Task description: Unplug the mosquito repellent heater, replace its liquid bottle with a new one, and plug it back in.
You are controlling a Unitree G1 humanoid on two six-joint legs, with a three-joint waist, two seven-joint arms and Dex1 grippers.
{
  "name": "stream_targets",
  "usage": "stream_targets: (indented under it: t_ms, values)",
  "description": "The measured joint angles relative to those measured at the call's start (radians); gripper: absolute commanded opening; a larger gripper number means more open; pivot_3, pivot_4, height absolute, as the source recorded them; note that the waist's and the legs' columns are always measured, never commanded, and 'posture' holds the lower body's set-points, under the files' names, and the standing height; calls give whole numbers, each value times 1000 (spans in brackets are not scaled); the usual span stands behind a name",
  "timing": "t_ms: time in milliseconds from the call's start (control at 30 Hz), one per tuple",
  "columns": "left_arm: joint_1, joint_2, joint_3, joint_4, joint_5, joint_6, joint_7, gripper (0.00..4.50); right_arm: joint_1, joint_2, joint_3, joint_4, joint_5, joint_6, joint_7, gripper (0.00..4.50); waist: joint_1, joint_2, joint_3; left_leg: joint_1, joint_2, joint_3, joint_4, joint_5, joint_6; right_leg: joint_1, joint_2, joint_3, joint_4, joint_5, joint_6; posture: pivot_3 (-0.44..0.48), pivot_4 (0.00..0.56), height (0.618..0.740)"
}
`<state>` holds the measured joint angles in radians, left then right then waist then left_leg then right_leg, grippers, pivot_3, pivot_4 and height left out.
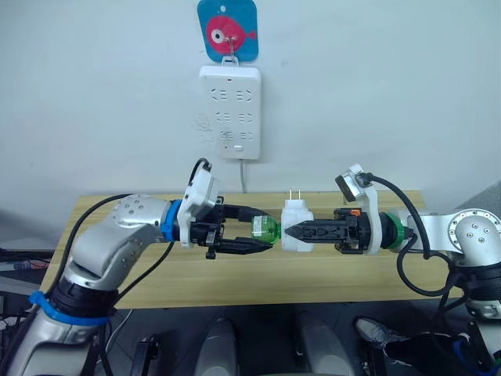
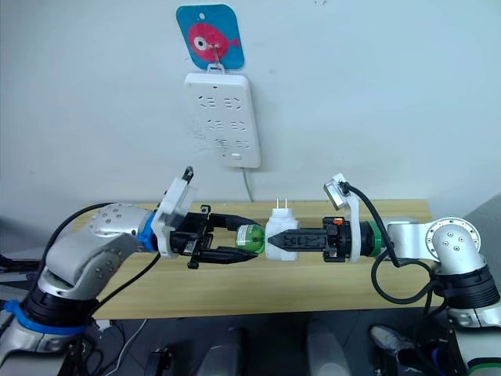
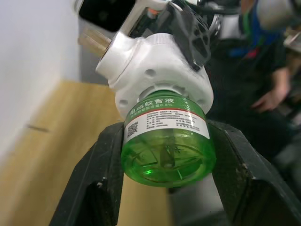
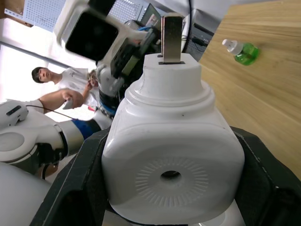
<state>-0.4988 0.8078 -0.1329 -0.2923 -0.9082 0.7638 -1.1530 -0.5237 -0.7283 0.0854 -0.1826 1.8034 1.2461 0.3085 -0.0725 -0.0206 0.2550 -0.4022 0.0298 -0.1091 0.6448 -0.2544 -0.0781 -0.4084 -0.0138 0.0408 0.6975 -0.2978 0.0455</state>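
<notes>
Both sets of jaws are closed on load: your right gripper pinches the mosquito repellent heater across its white body, prongs pointing up, and your left gripper clamps the green liquid bottle at its base, fingers flat on both sides. Bottle and heater are joined neck-to-socket, held in the air between the arms above the wooden table and below the wall socket strip, so the unit is unplugged. You can't tell from here whether the bottle is threaded fully, partly, or just seated; the neck is hidden inside the housing. Risks, as I judge them: the left grip is on smooth round plastic, so twisting may spin the fingers instead of the thread; any pull off the common axis could cross-thread or jam the neck; if the right pinch slips on the rounded shell the heater rotates with the bottle and nothing turns; let go early and the bottle drops to the table and rolls. Count: one heater, two prongs, two bottles, one held and a second bottle standing upright on the table, one socket strip, one fish hook plate above it. A person stands beyond the left arm.
</notes>
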Motion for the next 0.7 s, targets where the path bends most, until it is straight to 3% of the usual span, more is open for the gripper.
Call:
stream_targets:
  t_ms: [67, 300, 400, 700]
  values:
    - [-50, 28, 3, 28, -100, 157, 1, 2216, -2, 1, 8, -13, 4, 1, 14, 3023, -4, 0, 0, 0, 0, 0, -1, 0, 0, 0, 0, 0, 0, 0, 0, -62, 218, 725]
    - [-141, 42, 19, 168, -268, 481, 33, 2216, -3, -7, 14, -29, 1, -11, 24, 3023, -10, 0, 0, 1, 0, 0, 0, 0, 0, 0, 0, 0, 0, 0, 0, -66, 217, 725]
    - [-139, 95, 84, 249, -265, 538, 51, 2216, 23, -57, -9, 4, -19, -3, 20, 3023, -11, 0, 0, 1, 0, 1, -1, 0, 0, -1, 0, 1, 0, 0, 0, -66, 215, 725]
    - [-108, 75, 119, 204, -256, 576, 32, 2216, 25, -44, -9, 3, -23, 4, 20, 3023, -12, 0, 0, 0, 0, 2, -1, 0, 0, -1, -1, 1, 0, 0, 0, -71, 214, 725]
